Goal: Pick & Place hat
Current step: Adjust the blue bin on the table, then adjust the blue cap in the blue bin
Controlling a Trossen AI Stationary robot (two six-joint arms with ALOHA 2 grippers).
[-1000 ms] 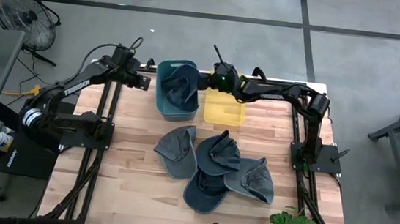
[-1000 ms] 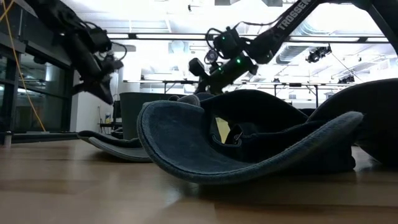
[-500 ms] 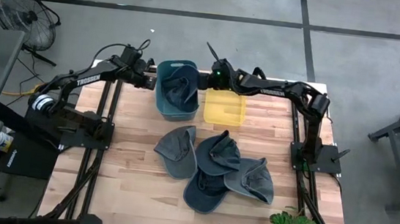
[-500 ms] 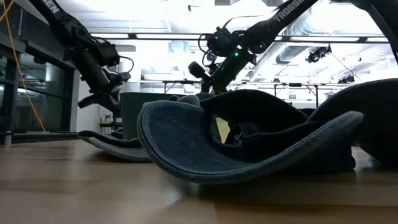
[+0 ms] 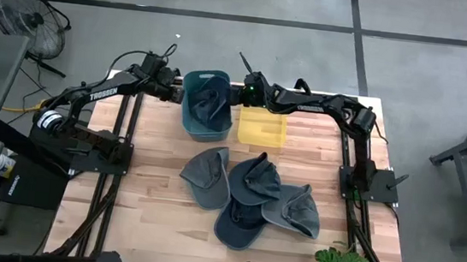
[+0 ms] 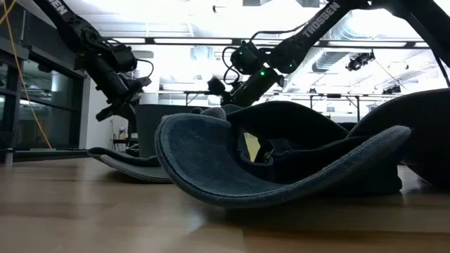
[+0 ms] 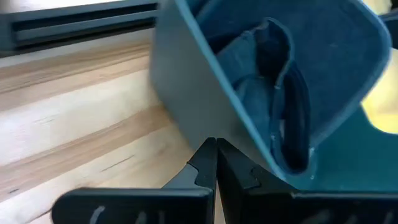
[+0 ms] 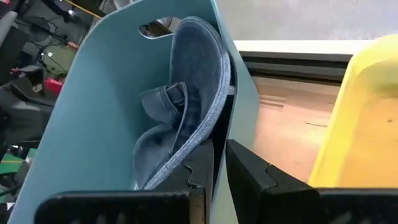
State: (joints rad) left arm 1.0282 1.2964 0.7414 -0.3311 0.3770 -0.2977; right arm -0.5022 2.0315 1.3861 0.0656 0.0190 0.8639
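Both arms converge on the blue bin (image 5: 209, 103) at the twelve o'clock edge of the bench (image 5: 148, 217), where one denim hat (image 5: 210, 101) already lies crumpled inside. The right end effector (image 5: 239, 94) has slid in from the yellow tray (image 5: 262, 127) at its three o'clock side and now clamps the bin's right wall, fingers narrowed onto the rim (image 8: 219, 93) with the hat's brim just inside. The left end effector (image 5: 177, 95), jaws fully shut and holding nothing, has swung in from nine o'clock over the past second and now presses its tip against the bin's outer left wall (image 7: 186, 112).

Compared with a second ago, the left arm has travelled farthest, from well clear of the bin to touching it; the right has shifted only slightly. The hat in the bin looks delivered, so the arms appear to be steadying or shifting the container. Four hats (image 5: 253, 197) remain heaped at six o'clock, still to be moved.
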